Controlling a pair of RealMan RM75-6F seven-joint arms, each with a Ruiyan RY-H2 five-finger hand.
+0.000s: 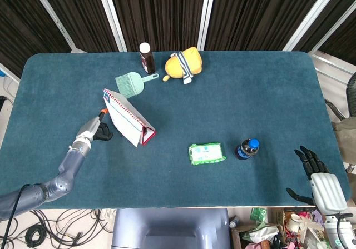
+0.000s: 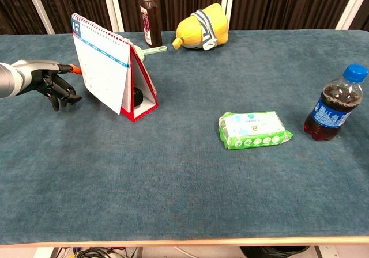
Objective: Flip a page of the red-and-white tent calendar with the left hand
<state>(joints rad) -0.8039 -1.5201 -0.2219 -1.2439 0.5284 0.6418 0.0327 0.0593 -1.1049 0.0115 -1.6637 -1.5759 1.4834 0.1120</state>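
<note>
The red-and-white tent calendar (image 1: 127, 118) stands on the teal table, left of centre, with its white spiral-bound page facing my left side. In the chest view the calendar (image 2: 106, 74) shows a red base and a blue strip along its top. My left hand (image 1: 95, 130) hangs just left of it with the fingers spread and holding nothing. Its orange-tipped finger (image 2: 73, 69) points at the page's left edge, at or very near it. My right hand (image 1: 317, 171) is open at the table's near right corner, far from the calendar.
A dark bottle with a white cap (image 1: 147, 57), a yellow plush toy (image 1: 183, 64) and a green hand brush (image 1: 133, 83) lie behind the calendar. A green wipes pack (image 1: 206, 153) and a blue-capped cola bottle (image 1: 247, 148) sit at centre right.
</note>
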